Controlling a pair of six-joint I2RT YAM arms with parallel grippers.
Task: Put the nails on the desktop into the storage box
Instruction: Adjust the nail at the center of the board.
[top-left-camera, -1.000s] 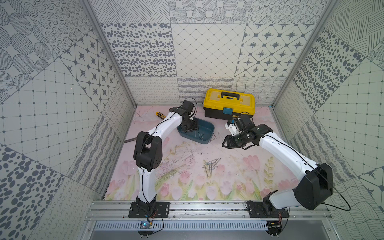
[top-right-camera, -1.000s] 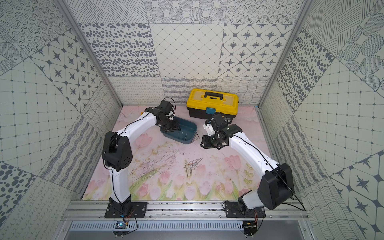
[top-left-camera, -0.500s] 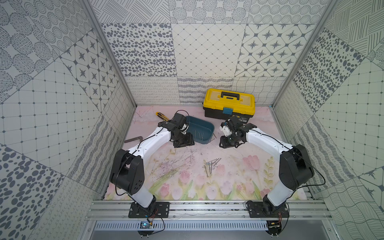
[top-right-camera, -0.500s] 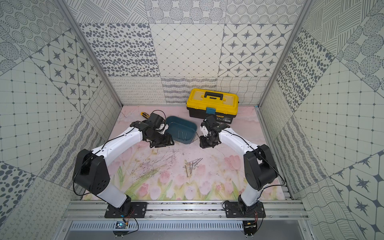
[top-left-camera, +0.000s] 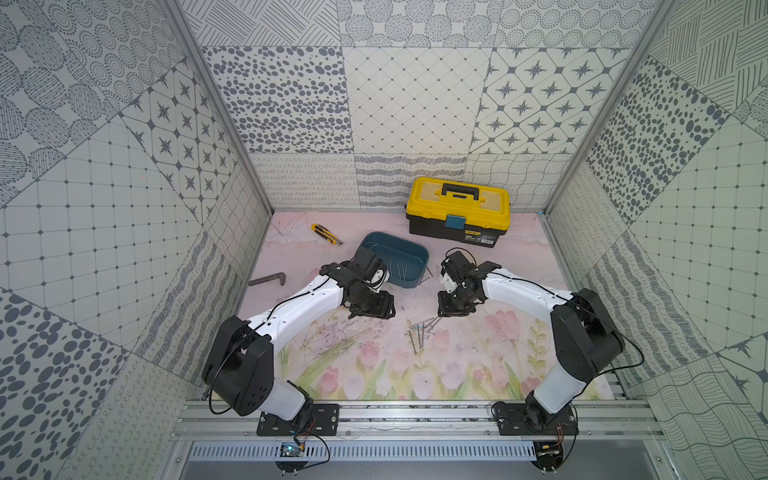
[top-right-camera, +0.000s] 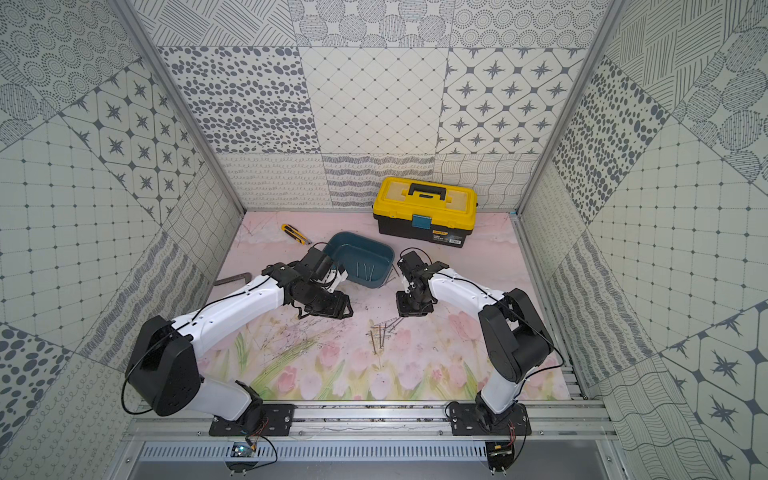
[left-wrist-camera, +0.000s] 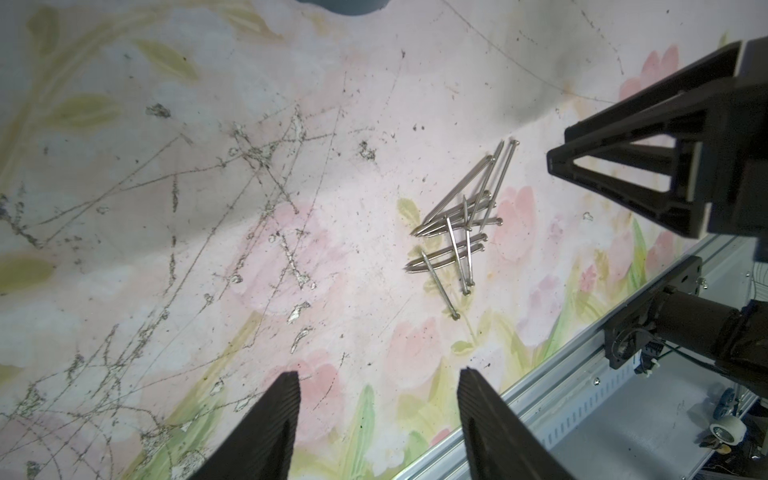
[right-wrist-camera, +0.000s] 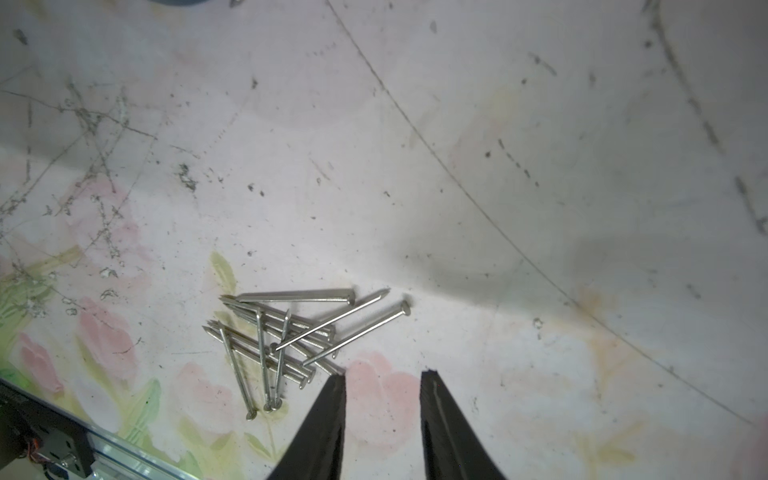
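Note:
Several grey nails (top-left-camera: 420, 332) (top-right-camera: 383, 332) lie in a crossed pile on the tulip-print desktop (top-left-camera: 465, 370). The teal storage box (top-left-camera: 415, 283) (top-right-camera: 379, 281) stands behind them with a few nails (top-left-camera: 397, 270) inside. My left gripper (top-left-camera: 371, 315) (left-wrist-camera: 379, 372) hangs open over bare desktop, left of the pile (left-wrist-camera: 457, 224), nothing between its fingers. My right gripper (top-left-camera: 452, 311) (right-wrist-camera: 383, 374) is open more narrowly and empty, just behind and right of the pile (right-wrist-camera: 286, 332); one fingertip (right-wrist-camera: 337, 380) sits at the pile's edge.
A yellow-and-black toolbox (top-left-camera: 457, 208) stands at the back wall. A yellow utility knife (top-left-camera: 326, 233) lies back left, a dark L-shaped bar (top-left-camera: 268, 279) by the left wall. A metal rail (top-left-camera: 415, 415) runs along the front edge. The right gripper's body (left-wrist-camera: 623, 166) shows in the left wrist view.
The left arm has come forward from the storage box and the right arm down towards the desktop, on either side of the nail pile. The left jaws have widened; the right jaws have narrowed a little.

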